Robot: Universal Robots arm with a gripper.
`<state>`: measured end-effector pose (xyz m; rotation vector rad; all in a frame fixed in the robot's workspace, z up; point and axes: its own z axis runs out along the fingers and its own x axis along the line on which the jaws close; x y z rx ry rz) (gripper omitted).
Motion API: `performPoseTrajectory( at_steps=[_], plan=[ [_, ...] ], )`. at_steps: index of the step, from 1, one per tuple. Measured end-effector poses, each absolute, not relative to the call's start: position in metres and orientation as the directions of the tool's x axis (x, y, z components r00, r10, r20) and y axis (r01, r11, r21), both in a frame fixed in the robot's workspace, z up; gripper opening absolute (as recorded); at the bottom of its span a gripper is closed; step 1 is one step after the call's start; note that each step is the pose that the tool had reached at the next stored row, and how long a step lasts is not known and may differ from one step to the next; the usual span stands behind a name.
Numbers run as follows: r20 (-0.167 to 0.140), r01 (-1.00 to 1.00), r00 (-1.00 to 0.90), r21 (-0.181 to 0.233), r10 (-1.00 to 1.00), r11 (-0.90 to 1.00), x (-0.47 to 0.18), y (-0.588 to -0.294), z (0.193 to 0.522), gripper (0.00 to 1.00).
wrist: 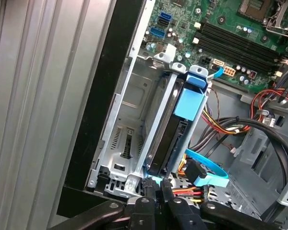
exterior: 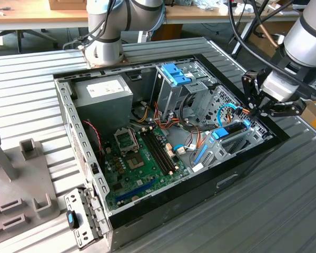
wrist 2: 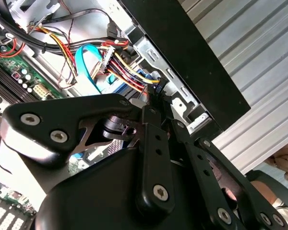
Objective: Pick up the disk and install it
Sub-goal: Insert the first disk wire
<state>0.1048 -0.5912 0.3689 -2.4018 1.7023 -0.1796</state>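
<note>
one arm works at this open computer case (exterior: 237, 176), which lies on the ribbed metal tabletop (exterior: 31, 79). the disk (exterior: 233, 128) is already inside the case. it stands on its long edge in the silver drive cage (wrist: 134, 110), just beside the black case wall on the exterior view's right. in the first wrist view the disk (wrist: 170, 139) shows its dark side and light-blue carrier rail, and its long axis runs straight away from the jaws toward the motherboard (wrist: 240, 38). so the jaws are at one short end of the disk, in line with it and not beside it. in both wrist views the jaws look drawn together, tips meeting at that end. the end of the red and yellow cables (wrist: 192, 194) is caught between them, not the thin blue edge. the cables lie near the same end.
</note>
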Motion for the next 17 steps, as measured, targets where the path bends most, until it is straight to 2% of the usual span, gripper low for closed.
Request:
performPoseTrajectory(
  at_steps=[13,17],
  plan=[
    [-0.012,-0.936,0.280,-0.225,-0.960,-0.270,0.097,-0.591,0.369,0.16],
    [-0.029,-0.937,0.277,-0.230,-0.960,-0.263,0.094,-0.591,0.369,0.16]
  ],
)
